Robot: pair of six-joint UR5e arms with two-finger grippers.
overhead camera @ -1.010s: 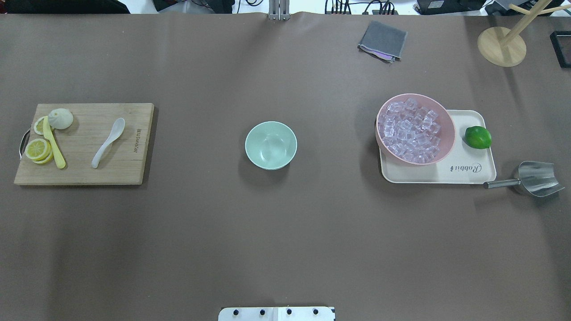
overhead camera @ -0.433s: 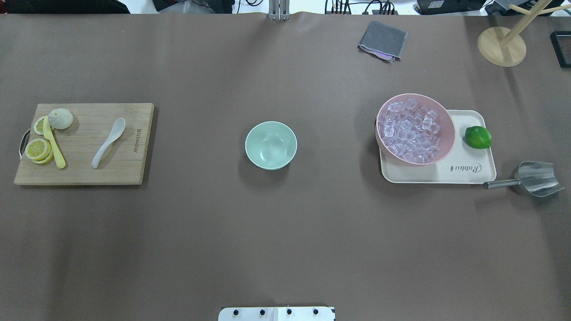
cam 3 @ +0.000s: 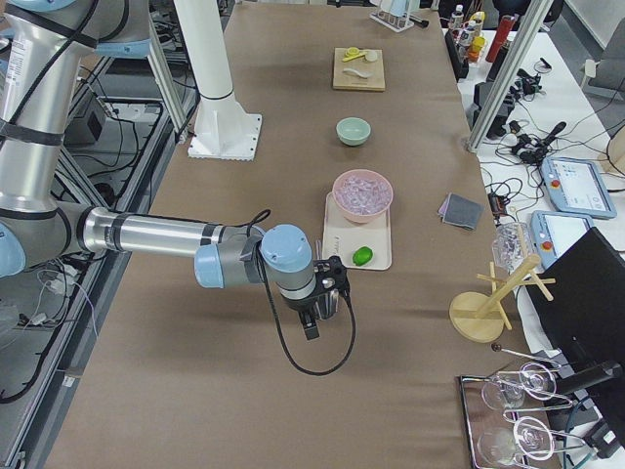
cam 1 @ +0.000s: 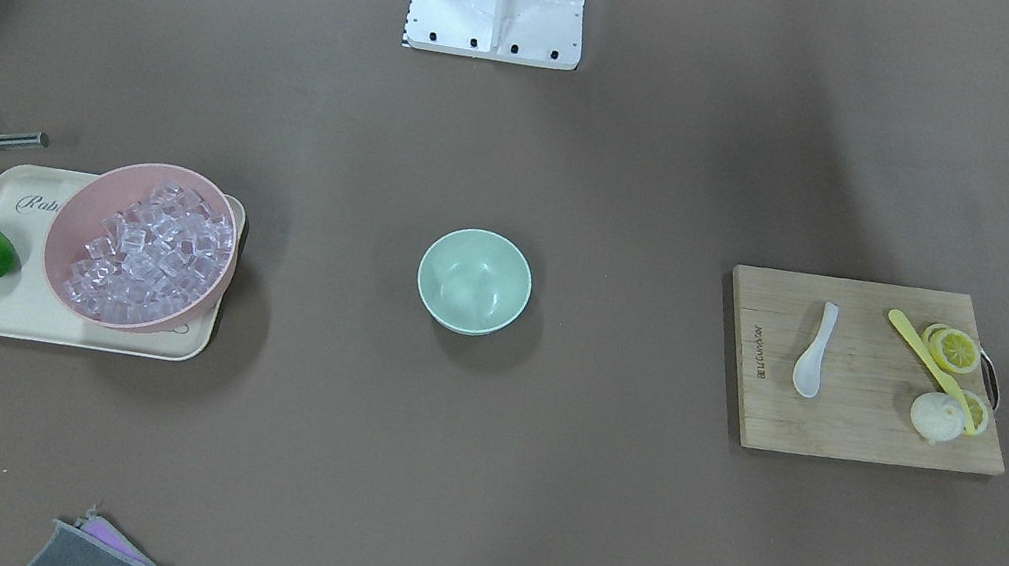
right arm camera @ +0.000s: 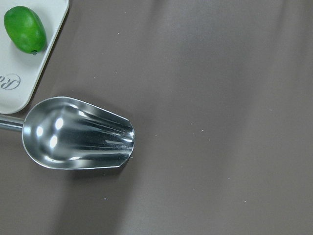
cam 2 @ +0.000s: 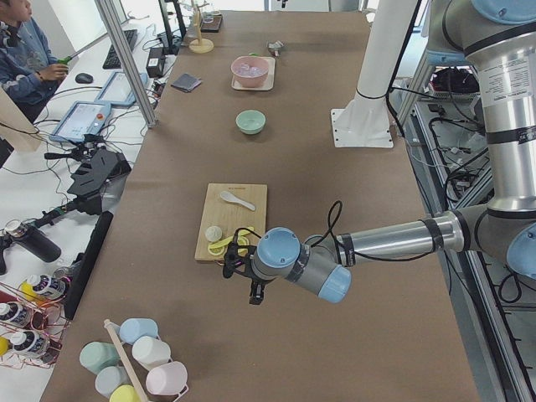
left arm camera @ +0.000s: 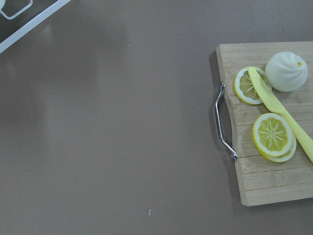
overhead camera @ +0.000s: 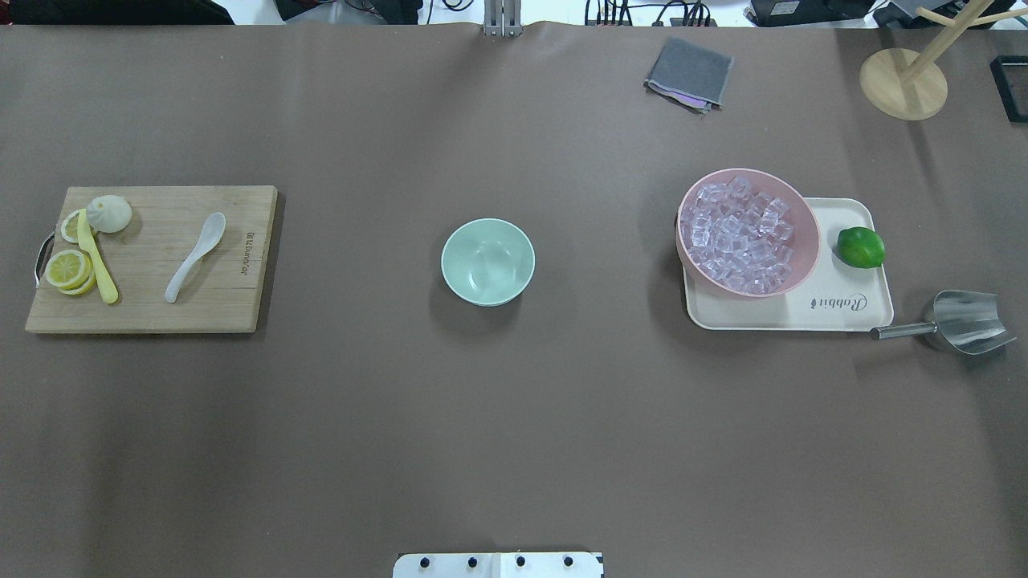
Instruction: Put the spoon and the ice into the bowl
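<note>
The white spoon (overhead camera: 195, 257) lies on a wooden cutting board (overhead camera: 144, 317) at the table's left; it also shows in the front-facing view (cam 1: 815, 349). The mint-green bowl (overhead camera: 487, 262) stands empty at the table's middle. Several clear ice cubes (overhead camera: 739, 233) fill a pink bowl (overhead camera: 813, 255) on the right. My left gripper (cam 2: 244, 272) shows in the left side view and at the front-facing view's right edge, hovering past the board's handle end. My right gripper (cam 3: 327, 298) shows only in the right side view, over the metal scoop. Both are open.
A yellow utensil (overhead camera: 96, 257), lemon slices (overhead camera: 68, 269) and a white bun (overhead camera: 109, 213) share the board. A beige tray (overhead camera: 843, 313) holds the pink bowl and a lime (overhead camera: 860, 247). A metal scoop (overhead camera: 964, 321), grey cloth (overhead camera: 689, 74) and wooden stand (overhead camera: 903, 83) sit to the right.
</note>
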